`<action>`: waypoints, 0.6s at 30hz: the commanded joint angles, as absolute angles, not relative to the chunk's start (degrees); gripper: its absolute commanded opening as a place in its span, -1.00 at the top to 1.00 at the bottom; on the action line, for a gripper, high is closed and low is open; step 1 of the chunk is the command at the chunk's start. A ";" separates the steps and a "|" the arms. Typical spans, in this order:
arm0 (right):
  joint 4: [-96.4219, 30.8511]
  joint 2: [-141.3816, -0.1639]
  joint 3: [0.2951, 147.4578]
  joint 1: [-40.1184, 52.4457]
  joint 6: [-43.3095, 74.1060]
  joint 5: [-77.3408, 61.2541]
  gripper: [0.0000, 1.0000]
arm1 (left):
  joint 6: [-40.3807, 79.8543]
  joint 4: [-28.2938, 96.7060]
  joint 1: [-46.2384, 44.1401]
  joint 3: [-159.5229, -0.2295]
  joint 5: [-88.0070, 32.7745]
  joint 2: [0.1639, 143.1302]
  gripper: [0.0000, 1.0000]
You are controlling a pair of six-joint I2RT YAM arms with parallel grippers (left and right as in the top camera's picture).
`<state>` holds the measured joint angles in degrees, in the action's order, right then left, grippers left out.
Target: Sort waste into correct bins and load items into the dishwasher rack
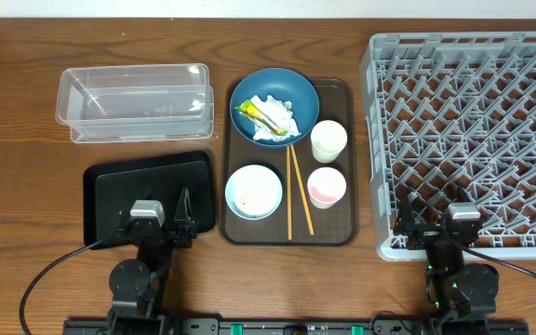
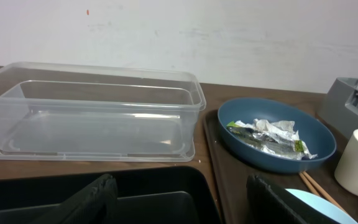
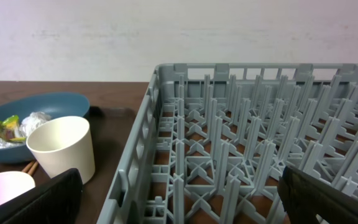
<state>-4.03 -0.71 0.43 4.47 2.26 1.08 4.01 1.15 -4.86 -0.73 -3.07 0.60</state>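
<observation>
There it was: the crumpled napkin (image 1: 273, 121) with its yellow-green wrapper scrap (image 1: 250, 110) sat in the dark-blue plate (image 1: 249, 86), ahead of the left gripper (image 2: 182, 202) and off to its right. Those jaws stood wide, gripping nothing. Closer in, just right of them, lay the light-blue bowl (image 1: 232, 191), pale inside; whatever it held was too small to make out. Two wooden chopsticks (image 1: 296, 191) ran alongside it, then came the white cup (image 1: 328, 140) and the pink-lined cup (image 1: 326, 188), the whole lot on the brown serving tray (image 1: 341, 234).

Straight ahead of the left jaws stood the clear tub (image 2: 92, 106), empty, and right beneath them the black tray (image 1: 100, 186), bare.

Over at the right gripper (image 3: 182, 202), the jaws were wide too, with nothing between them. They were poised at the near edge of the grey rack (image 3: 241, 155), which had its pegs upright and no dishes loaded. Both cups lay to the left of those jaws.

Everything rested on a dark wooden table (image 1: 26, 205), with a plain pale wall (image 2: 166, 31) beyond.
</observation>
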 commanded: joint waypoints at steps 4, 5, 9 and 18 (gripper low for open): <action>-4.25 -0.38 0.32 5.87 1.43 1.06 -0.98 | 3.25 3.79 -4.56 -0.23 -3.86 0.23 -0.40; -4.25 -0.38 0.32 5.87 1.43 1.06 -0.99 | 3.25 3.79 -4.56 -0.23 -3.86 0.23 -0.40; -3.84 -0.38 0.32 5.87 1.45 1.06 -0.98 | 3.29 3.79 -4.58 -0.23 -3.88 0.23 -0.40; -3.95 -0.38 0.49 5.87 7.31 1.06 -0.99 | 7.57 4.80 -4.56 -1.21 -3.86 1.61 -0.40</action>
